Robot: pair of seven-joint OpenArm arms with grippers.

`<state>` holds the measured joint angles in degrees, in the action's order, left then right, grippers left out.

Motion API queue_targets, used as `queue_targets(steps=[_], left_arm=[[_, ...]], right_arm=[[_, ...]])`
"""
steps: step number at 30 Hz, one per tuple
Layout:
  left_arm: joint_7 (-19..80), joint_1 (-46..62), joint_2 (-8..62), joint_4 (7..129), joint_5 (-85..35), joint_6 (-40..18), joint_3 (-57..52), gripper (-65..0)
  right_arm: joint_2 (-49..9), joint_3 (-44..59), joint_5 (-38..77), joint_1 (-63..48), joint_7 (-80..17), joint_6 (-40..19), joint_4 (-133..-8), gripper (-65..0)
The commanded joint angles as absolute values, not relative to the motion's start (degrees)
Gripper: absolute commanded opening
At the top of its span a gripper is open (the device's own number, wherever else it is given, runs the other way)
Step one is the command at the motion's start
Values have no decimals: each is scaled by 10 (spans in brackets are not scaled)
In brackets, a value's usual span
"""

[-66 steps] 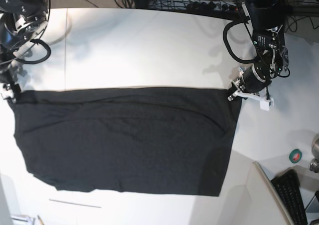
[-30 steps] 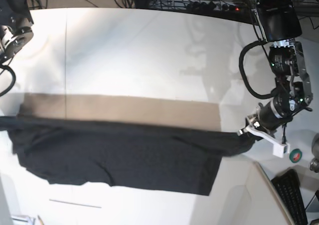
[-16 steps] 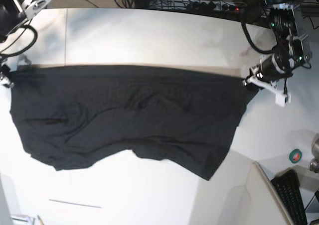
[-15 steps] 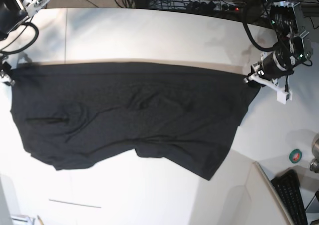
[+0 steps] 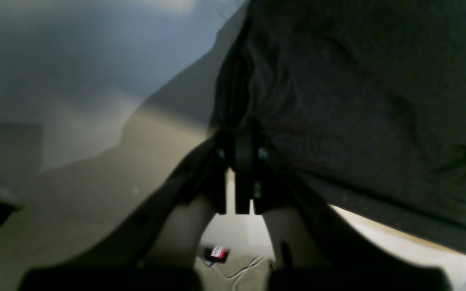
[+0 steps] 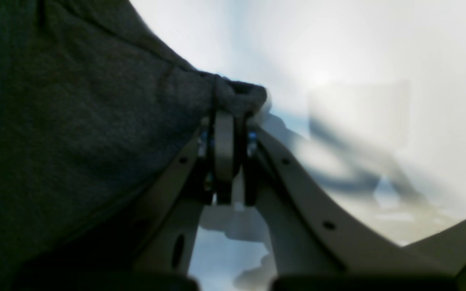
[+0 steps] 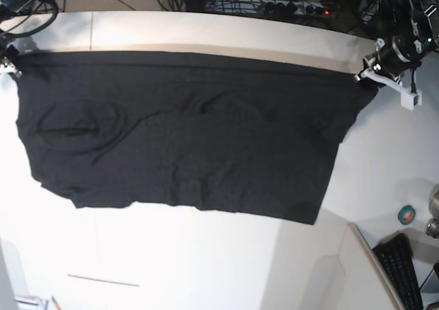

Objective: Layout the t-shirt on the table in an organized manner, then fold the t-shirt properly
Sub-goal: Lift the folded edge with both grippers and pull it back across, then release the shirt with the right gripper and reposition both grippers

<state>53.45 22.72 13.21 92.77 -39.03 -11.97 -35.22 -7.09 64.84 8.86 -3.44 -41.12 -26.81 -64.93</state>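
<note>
T-shirt, base view: t-shirt [image 7: 185, 138] is stretched between both end effectors, plain black side up, its top edge taut across the far part of the surface [image 7: 206, 269]. The lower hem rests on the surface.
Left end effector, base view: left end effector [image 7: 367, 75] is at the shirt's corner on that view's right; cloth spreads from it toward the view's left and toward the camera.
Right end effector, base view: right end effector [image 7: 9, 62] is at the opposite corner, partly cut off by the frame edge.
Progress, base view: judged to be in the layout stage; the cloth is spread wide but creased, with a bulge near the right end effector. Smoothing, release and every fold remain.
Left wrist view: left end effector [image 5: 239, 155] has its jaws together, clamped on a bunched edge of the t-shirt [image 5: 358, 101]; fabric extends up and to the right of the tips.
Right wrist view: right end effector [image 6: 225, 133] is likewise clamped on a hem corner of the t-shirt [image 6: 75, 121]; fabric lies to the left of the tips.
Hidden, all views: the print is not visible. Both wrist backgrounds are blurred.
</note>
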Motion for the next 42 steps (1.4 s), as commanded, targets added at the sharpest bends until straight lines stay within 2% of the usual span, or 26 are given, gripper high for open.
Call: queue_targets(steps=[1, 4, 8, 17, 23, 26, 33, 36, 37, 38, 40, 42], left_arm=[[524, 236, 141, 941, -386, -115, -361, -650], [524, 252, 140, 941, -386, -115, -362, -650], [524, 269, 140, 936, -386, -115, -362, -650], [523, 267, 140, 936, -353, -114, -362, -650], [521, 255, 128, 926, -275, -115, -361, -650], [489, 250, 125, 909, -271, -115, -356, -650], [487, 247, 126, 895, -271, -114, -356, -650], [487, 246, 126, 900, -271, -112, -360, -650], [487, 246, 126, 900, -271, -112, -361, -650], [487, 246, 126, 900, -271, -112, -361, -650], [487, 247, 126, 900, -271, -111, -363, -504], [487, 247, 127, 901, -271, -111, -373, -355]], right_arm=[[-87, 654, 87, -40, -400, -279, -662, -650], [-87, 655, 87, -52, -400, -313, -662, -650], [-74, 655, 87, -71, -401, -317, -666, -650], [7, 650, 84, -127, -401, -317, -822, -650], [14, 654, 84, -131, -401, -317, -829, -650], [15, 653, 84, -142, -401, -317, -830, -650], [15, 653, 86, -149, -403, -317, -830, -650], [12, 654, 86, -145, -439, -317, -830, -650], [11, 654, 87, -145, -449, -317, -830, -593], [10, 654, 87, -145, -454, -318, -833, -506], [14, 655, 87, -145, -451, -318, -861, -381], [21, 655, 87, -146, -451, -319, -897, -357]])
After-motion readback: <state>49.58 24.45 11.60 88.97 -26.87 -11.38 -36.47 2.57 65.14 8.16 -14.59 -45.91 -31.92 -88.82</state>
